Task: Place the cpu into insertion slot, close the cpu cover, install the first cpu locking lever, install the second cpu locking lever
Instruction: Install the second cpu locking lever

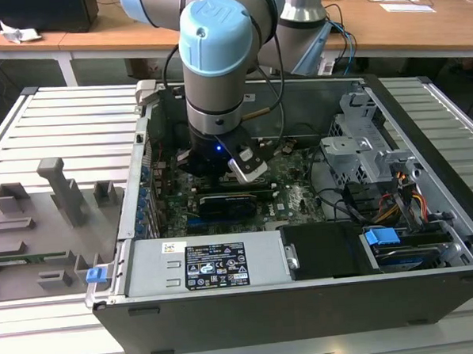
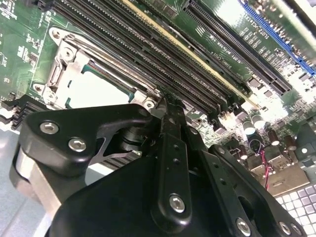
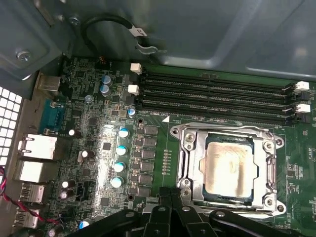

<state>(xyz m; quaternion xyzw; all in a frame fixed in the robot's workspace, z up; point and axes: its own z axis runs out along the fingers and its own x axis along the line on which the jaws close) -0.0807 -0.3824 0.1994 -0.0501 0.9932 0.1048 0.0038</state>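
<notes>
Chip (image 3: 228, 170) seated in socket (image 3: 185, 163), cover (image 3: 227, 132) down around it (levers' state unclear). Jaws (image 3: 170, 193) pressed together, empty, just beside socket edge.

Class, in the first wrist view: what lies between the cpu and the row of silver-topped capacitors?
The cpu cover's metal side, closed around the cpu, then a column of small dark square components on green board, before the capacitors.

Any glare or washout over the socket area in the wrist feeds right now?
In the first wrist view the cpu shows clearly, with mild sheen on its lid; in the second wrist view its top is washed out pale, and the gripper blocks much of the frame.
</notes>
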